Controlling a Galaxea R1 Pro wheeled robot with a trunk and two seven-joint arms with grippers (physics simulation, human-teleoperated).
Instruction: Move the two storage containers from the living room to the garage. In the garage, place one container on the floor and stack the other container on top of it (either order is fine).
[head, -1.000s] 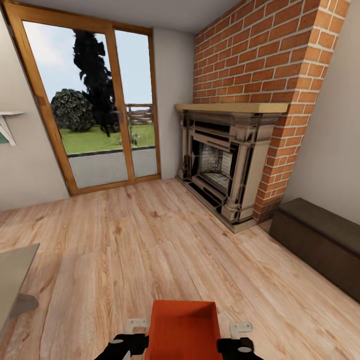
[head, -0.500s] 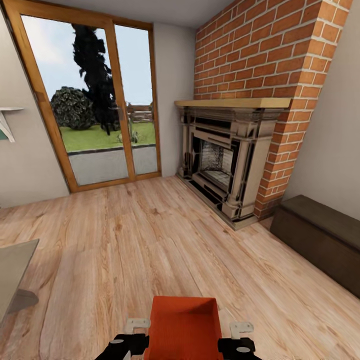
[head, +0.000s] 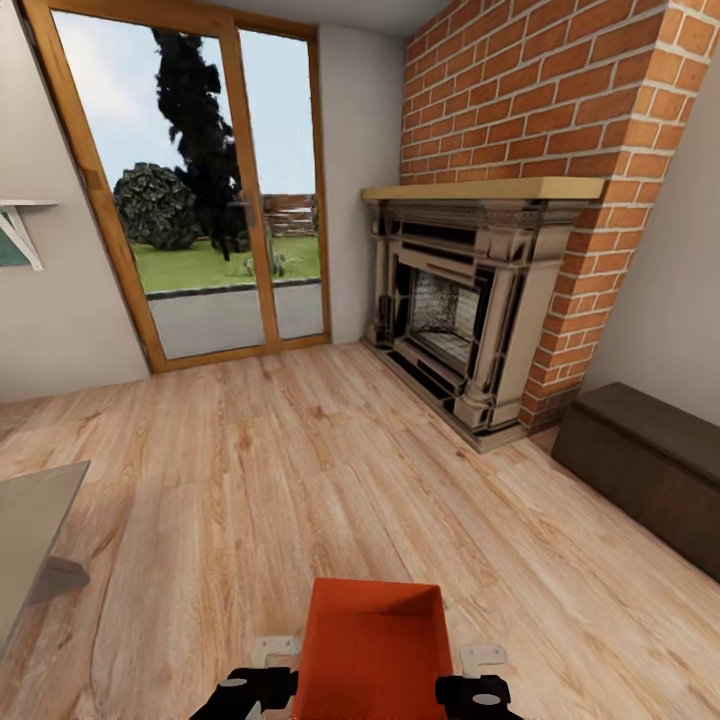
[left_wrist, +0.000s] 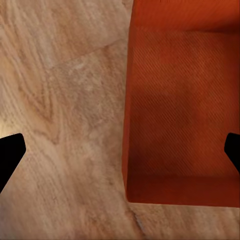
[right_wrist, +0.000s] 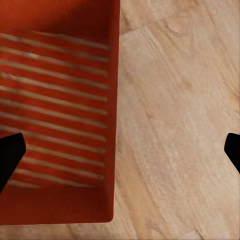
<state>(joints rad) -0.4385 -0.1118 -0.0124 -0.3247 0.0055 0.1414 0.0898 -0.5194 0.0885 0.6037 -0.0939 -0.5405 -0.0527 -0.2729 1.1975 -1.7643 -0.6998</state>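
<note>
At the far left is a grey low desk (head: 30, 530) on the light wood-plank floor (head: 300, 470). Behind it are tall glass doors with wood frames (head: 200, 190). My left gripper (head: 262, 668) and right gripper (head: 478, 672) sit on each side of the orange-red shallow bin (head: 372, 650), fingers wide apart. Right of the bin are the red brick fireplace (head: 480, 300) and a dark brown chest (head: 645, 470).

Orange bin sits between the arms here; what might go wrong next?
1. The left end effector and right end effector look open, each straddling a thin wall of the storage container; lifting now may tilt or drop it.
2. The dark chest lies to the right and the grey table to the left; turning the base might clip either.
</note>
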